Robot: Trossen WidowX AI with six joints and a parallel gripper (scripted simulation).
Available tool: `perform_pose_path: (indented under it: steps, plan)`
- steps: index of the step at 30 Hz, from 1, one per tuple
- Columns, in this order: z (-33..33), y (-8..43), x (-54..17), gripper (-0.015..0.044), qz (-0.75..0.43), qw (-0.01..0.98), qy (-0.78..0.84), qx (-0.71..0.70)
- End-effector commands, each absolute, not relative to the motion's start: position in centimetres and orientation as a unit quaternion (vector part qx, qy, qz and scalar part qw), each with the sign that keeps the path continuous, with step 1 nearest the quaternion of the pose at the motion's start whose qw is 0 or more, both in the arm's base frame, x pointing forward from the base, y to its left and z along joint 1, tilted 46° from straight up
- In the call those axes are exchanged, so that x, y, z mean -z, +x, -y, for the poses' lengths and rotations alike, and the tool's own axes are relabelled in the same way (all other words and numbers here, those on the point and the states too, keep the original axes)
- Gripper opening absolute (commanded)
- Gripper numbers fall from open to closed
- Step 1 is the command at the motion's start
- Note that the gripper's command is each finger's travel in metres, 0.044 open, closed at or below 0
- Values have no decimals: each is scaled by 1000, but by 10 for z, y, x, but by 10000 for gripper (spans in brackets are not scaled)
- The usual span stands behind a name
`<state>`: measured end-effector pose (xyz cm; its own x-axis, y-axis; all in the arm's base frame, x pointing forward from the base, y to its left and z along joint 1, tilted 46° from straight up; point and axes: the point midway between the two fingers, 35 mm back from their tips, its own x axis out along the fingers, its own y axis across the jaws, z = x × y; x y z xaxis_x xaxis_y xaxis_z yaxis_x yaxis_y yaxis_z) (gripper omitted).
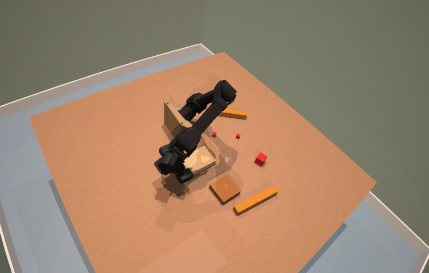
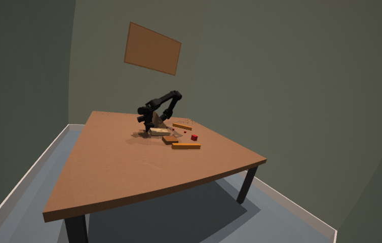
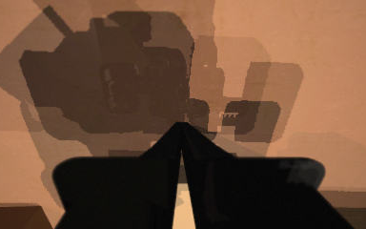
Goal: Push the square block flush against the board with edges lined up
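Note:
The square block (image 1: 225, 189) (image 2: 169, 139) is brown and lies flat; part of it shows at the lower left of the wrist view (image 3: 10, 219). The pale board (image 1: 199, 161) (image 2: 161, 132) (image 3: 184, 215) lies flat beyond it, nearer the arm's base, with a gap between them. My gripper (image 2: 147, 131) (image 3: 181, 127) is shut and empty, low at the board's left end in the top and exterior views. In the top view the hand hides the fingertips and that end of the board. I cannot tell whether the fingertips touch the board.
A tan upright panel (image 1: 170, 119) (image 2: 157, 120) stands behind the board by the arm. One orange bar (image 1: 255, 200) (image 2: 186, 146) lies near the block, another (image 1: 234, 113) (image 2: 182, 126) behind. A red cube (image 1: 260, 158) (image 2: 194, 137) and two tiny red cubes lie to the right.

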<state>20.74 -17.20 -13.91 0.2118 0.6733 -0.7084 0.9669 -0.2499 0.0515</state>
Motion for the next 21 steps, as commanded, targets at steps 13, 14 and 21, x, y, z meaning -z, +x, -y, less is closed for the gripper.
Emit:
perform_pose_path:
  steps: [13,14,21]
  plan:
    - [189,204,159,0,-560,254,734,289]
    - [190,204,160,0,-560,254,734,289]
    - [225,194,118,0,-560,254,733,290]
